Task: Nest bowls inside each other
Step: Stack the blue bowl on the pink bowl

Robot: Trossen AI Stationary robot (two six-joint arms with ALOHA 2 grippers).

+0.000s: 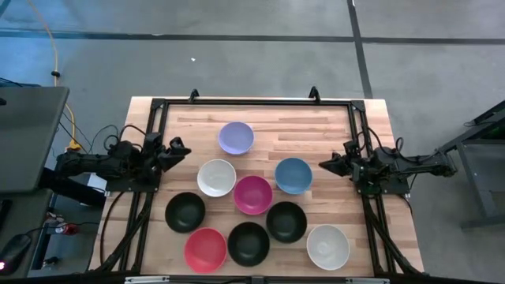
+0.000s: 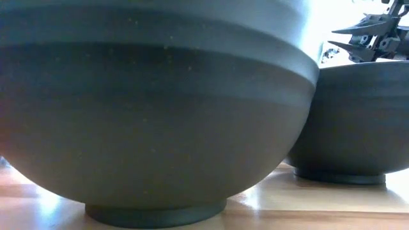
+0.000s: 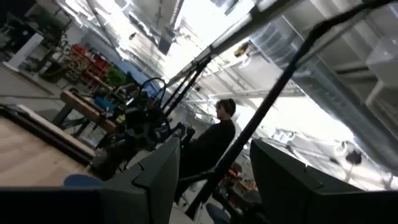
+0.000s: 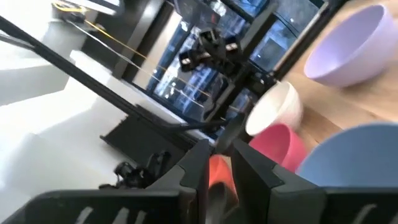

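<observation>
Nine bowls stand upright on their bases on the wooden table, none inside another. In the far rows are the lavender bowl (image 1: 236, 137), a white one (image 1: 216, 177), the blue one (image 1: 293, 175) and the magenta one (image 1: 253, 194). In the near rows are three black bowls (image 1: 185, 212) (image 1: 286, 222) (image 1: 248, 244), the red one (image 1: 205, 249) and a second white one (image 1: 327, 246). My left gripper (image 1: 177, 150) hovers open at the table's left side, left of the first white bowl. My right gripper (image 1: 327, 163) hovers at the right side, just right of the blue bowl, its fingers a narrow gap apart (image 4: 221, 174).
A black frame (image 1: 252, 102) runs along the table's far edge and down both sides. In the low view two black bowls (image 2: 153, 115) (image 2: 358, 121) fill most of the picture. A person (image 3: 217, 134) stands in the room beyond the table. Bare wood shows at the far right corner.
</observation>
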